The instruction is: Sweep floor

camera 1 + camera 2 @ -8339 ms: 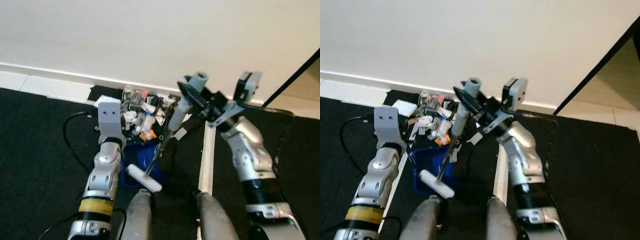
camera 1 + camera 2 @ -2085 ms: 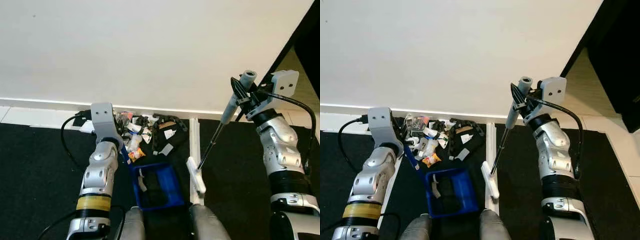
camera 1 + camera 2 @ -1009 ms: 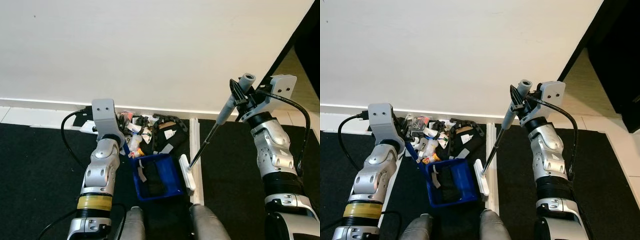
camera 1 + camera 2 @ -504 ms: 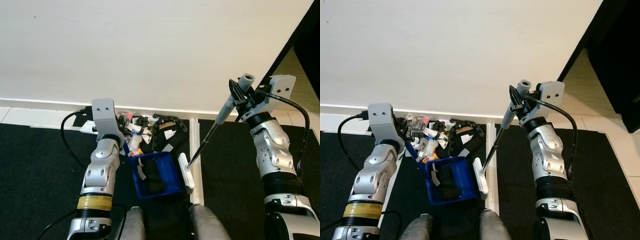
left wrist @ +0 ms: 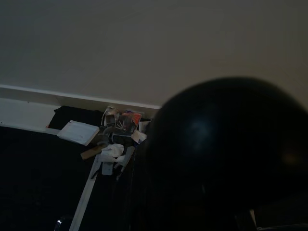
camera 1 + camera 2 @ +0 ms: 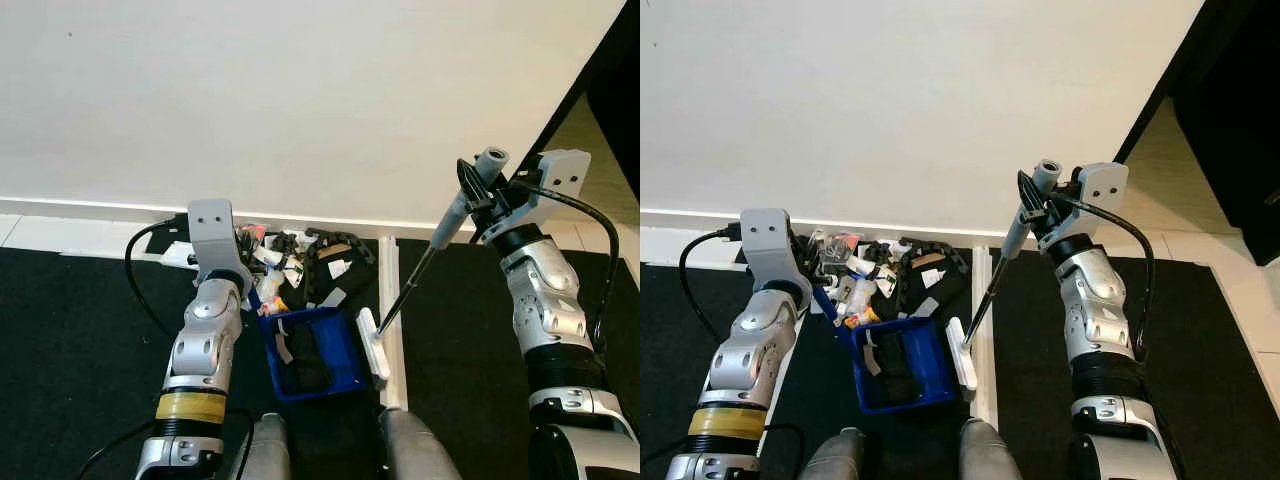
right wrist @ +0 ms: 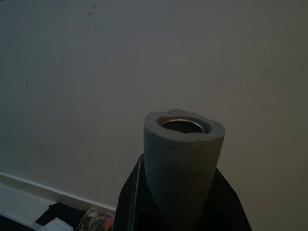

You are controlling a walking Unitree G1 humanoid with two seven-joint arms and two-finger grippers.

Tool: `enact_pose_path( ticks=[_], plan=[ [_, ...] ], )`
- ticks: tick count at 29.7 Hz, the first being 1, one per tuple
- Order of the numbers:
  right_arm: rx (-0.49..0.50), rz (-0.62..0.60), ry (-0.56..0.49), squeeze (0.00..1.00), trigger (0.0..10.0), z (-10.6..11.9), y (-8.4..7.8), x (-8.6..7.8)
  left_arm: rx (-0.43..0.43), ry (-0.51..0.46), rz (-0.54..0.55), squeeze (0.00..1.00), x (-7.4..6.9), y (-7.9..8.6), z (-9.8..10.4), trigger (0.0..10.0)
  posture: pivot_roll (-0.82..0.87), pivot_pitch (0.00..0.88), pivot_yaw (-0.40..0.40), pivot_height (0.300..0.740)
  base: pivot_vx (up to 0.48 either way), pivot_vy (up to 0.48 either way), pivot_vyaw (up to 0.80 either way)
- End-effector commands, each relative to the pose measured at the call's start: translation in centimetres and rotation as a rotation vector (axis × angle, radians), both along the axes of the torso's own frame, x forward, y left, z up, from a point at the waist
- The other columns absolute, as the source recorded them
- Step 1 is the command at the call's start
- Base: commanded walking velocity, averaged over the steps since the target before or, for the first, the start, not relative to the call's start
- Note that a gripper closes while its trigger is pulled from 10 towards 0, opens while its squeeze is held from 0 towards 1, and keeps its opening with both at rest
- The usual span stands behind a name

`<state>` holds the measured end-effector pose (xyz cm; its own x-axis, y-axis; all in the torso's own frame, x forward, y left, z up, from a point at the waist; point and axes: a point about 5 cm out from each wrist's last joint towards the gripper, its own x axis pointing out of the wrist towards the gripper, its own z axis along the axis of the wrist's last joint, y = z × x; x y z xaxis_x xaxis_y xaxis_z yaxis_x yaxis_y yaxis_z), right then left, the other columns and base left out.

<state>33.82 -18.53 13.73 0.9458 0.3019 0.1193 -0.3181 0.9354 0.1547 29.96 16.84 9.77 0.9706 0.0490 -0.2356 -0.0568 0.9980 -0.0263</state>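
right tool [image 6: 478, 196]: i see it clamped on the grey broom [image 6: 452, 210] grip, up on the right.
broom head [image 6: 373, 347]: on the floor, touching the dustpan's right side.
dustpan [image 6: 345, 340]: blue, near my legs, debris inside.
left tool [image 6: 245, 290]: by the dustpan's handle; i cannot tell its grip.
trash [image 6: 300, 262]: piled against the far wall.

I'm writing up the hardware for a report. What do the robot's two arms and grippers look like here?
Both arms are silver, built of rounded jointed segments with black joint rings. The left arm has a yellow band near its base, and a black cable loops beside it. A boxy grey camera block tops each wrist. A black cable arcs along the right arm. The right gripper has long black fingers.
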Motion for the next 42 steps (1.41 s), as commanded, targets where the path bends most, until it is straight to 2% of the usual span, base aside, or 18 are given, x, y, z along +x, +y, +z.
enact_pose_path(
  ticks=[1,42],
  plan=[
    [0.010,0.001,-0.022,0.00,10.0,0.34,-0.01,0.06,-0.001,-0.059,-0.002,0.00,0.27,-0.23,1.15,10.0,-0.01,0.047,-0.040,0.740,0.000,0.000,0.00],
    [0.029,-0.003,-0.014,0.00,10.0,0.10,0.02,-0.02,0.005,-0.053,0.007,0.00,0.23,-0.09,1.09,10.0,0.00,0.057,-0.037,0.740,0.000,0.000,0.00]
  ],
)
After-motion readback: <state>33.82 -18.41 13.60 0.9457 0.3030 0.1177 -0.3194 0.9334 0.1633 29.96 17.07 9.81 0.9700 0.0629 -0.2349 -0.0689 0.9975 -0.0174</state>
